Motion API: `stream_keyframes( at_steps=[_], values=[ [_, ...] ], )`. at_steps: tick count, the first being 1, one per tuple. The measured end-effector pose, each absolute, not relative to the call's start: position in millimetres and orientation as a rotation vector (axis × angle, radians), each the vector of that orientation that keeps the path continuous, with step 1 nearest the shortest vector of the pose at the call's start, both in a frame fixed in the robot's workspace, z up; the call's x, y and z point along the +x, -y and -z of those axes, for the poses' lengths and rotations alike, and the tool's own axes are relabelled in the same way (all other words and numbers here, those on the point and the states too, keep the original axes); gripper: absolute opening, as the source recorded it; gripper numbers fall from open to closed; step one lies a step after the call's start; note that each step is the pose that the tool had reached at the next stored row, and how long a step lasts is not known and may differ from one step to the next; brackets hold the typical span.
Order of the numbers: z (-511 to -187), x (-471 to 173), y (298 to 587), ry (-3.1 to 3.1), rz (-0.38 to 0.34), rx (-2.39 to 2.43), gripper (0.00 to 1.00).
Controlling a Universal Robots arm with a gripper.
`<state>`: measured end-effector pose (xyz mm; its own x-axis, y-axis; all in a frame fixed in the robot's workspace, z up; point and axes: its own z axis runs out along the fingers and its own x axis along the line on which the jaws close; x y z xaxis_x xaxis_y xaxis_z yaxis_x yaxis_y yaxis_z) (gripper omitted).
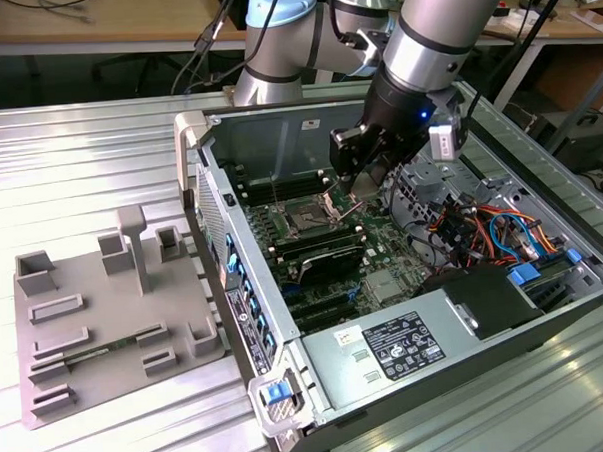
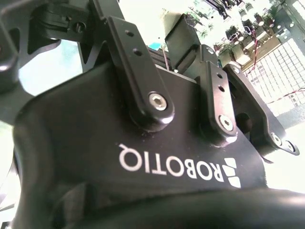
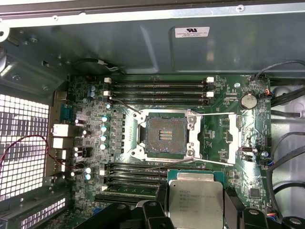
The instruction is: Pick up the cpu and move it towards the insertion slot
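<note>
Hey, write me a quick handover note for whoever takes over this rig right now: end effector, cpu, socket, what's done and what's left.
End effector: shut on the cpu, which sits flat between its fingers in the first wrist view.
Position: inside the open computer case, over the motherboard, beside the insertion slot.
Insertion slot: empty, bracket swung open to one side.
Grey tray: on the table at the exterior view's left.
Done: cpu picked up and carried into the case.
Left: cpu is not yet over the slot, still offset from it.
</note>
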<state>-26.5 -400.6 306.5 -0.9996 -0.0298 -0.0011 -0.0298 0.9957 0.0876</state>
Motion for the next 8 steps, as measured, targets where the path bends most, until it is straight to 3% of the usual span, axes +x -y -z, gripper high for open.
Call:
stream_keyframes(
  at_steps=[8],
  values=[
    [-304.9, -26.4, 400.6, 3.138, 0.138, 0.047, 0.55]
  ],
)
